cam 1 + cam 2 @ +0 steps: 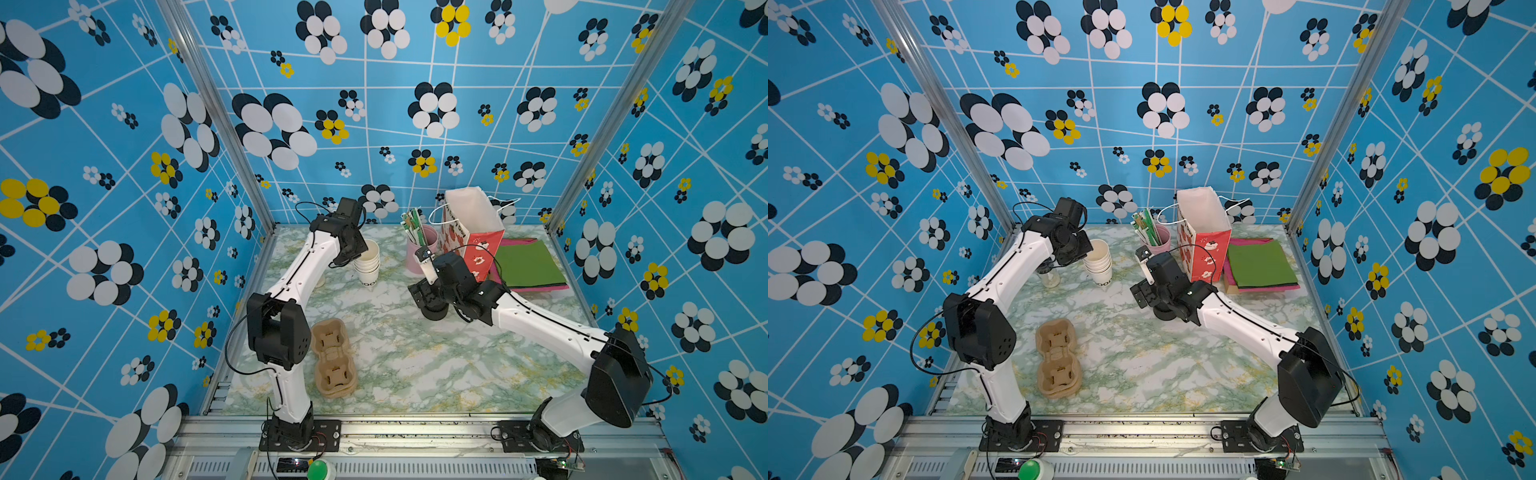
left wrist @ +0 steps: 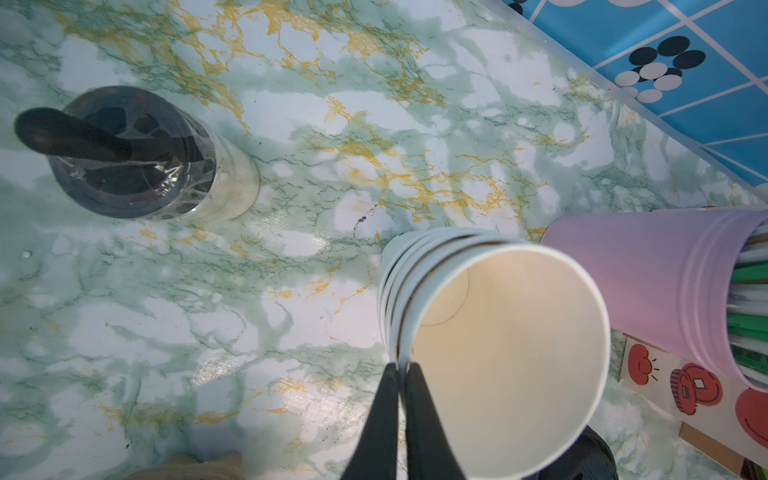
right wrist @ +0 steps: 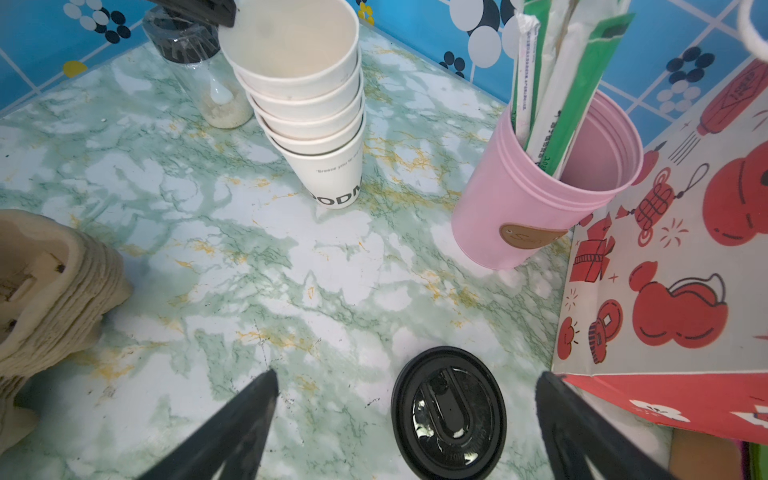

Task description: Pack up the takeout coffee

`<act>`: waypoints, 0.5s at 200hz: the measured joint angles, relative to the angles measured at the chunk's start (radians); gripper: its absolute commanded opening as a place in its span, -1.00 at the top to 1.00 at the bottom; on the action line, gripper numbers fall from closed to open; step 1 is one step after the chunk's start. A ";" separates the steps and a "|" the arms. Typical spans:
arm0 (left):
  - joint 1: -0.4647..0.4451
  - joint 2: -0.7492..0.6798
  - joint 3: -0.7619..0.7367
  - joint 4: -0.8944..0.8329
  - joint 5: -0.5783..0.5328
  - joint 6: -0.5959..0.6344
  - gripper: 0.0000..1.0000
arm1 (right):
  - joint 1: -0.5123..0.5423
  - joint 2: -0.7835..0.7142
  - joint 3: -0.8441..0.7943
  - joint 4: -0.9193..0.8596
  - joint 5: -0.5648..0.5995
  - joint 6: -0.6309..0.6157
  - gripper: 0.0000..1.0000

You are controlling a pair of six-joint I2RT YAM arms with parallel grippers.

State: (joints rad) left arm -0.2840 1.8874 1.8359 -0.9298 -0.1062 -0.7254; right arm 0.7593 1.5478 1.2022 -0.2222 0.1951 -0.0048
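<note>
Left jaws are pinched shut on the rim of the top cup (image 2: 511,357) of the stack (image 3: 328,174), right jaws hang wide apart over the lids (image 3: 449,411), so no lidded cup is in sight, and lidding one and putting it in the bag (image 3: 665,270) look left to do.

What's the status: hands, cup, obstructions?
Left hand shut on rim of top cup. Right hand open over black lids. No lidded cup yet. Path clear.

marble table (image 1: 415,365): trays (image 1: 334,357) at 8 o'clock; cups (image 1: 368,262), jar (image 1: 1050,277) at 11; pink cup (image 1: 414,261) at 12; bag (image 1: 473,224) at 1; sheets (image 1: 528,264) at 2; lids (image 3: 449,411) central.
</note>
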 measured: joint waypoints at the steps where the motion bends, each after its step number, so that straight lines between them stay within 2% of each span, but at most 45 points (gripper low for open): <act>1: 0.000 0.000 0.000 0.000 0.000 0.000 0.92 | 0.000 0.000 0.000 0.000 0.000 0.001 -0.99; 43: 0.000 0.000 0.000 0.002 0.000 -0.001 1.00 | 0.000 0.038 0.000 0.029 -0.003 0.065 -0.98; 100: 0.000 0.000 0.000 0.002 0.000 -0.008 1.00 | 0.000 0.123 0.025 0.054 -0.004 0.177 -0.98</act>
State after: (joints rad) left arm -0.2840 1.8870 1.8359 -0.9279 -0.1062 -0.7338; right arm 0.7593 1.6711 1.2274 -0.1684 0.1913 0.1726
